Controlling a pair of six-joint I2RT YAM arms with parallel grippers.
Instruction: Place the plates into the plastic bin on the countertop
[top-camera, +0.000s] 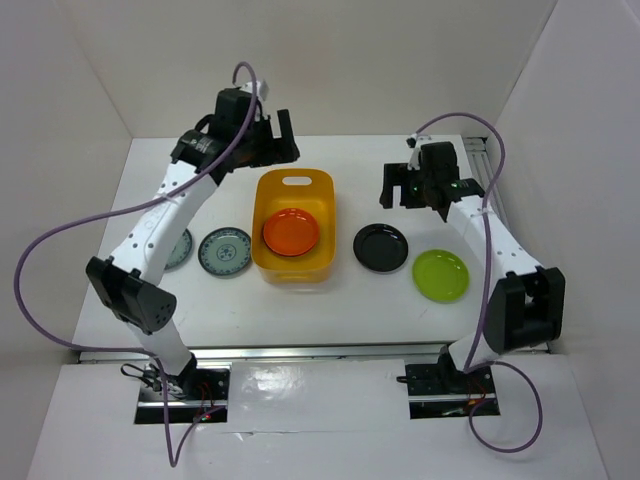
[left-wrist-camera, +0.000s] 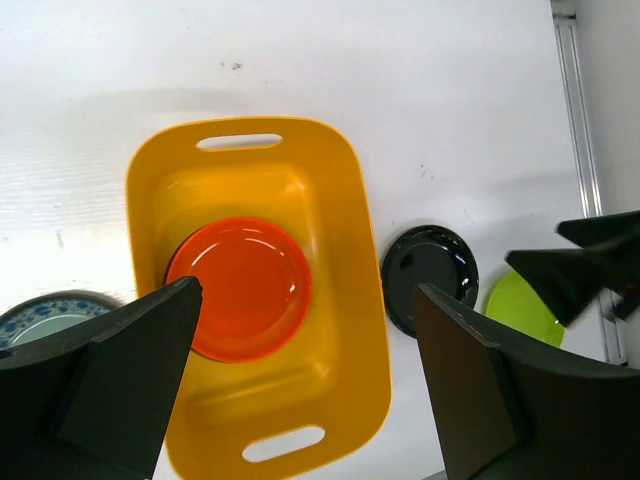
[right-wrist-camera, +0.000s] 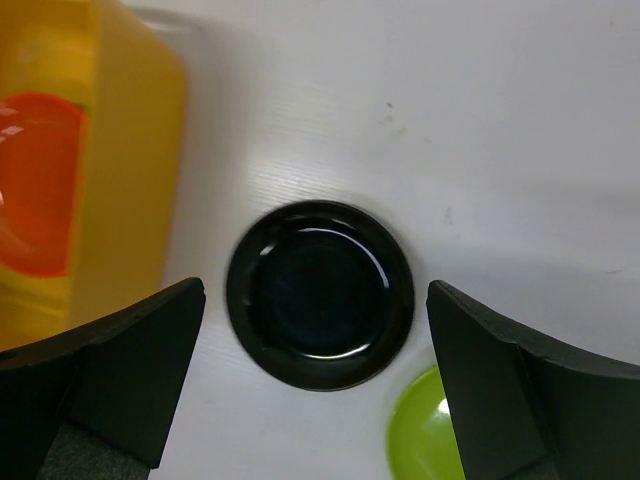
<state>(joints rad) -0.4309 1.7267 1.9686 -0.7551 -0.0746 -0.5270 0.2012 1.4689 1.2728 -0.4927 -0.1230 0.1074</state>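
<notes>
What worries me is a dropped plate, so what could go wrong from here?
The black plate lies flat and glossy on the countertop; the open right end effector above it may slip off its low rim. The lime green plate sits close beside it, so a descending finger could knock it. Dropped into the plastic bin, it could clatter onto the orange plate.

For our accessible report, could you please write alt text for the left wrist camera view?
A yellow-orange plastic bin sits on the white countertop with one orange plate lying flat inside, framed by the left arm's open fingers. A black plate and a lime green plate lie right of the bin; a patterned plate peeks in at left.
</notes>
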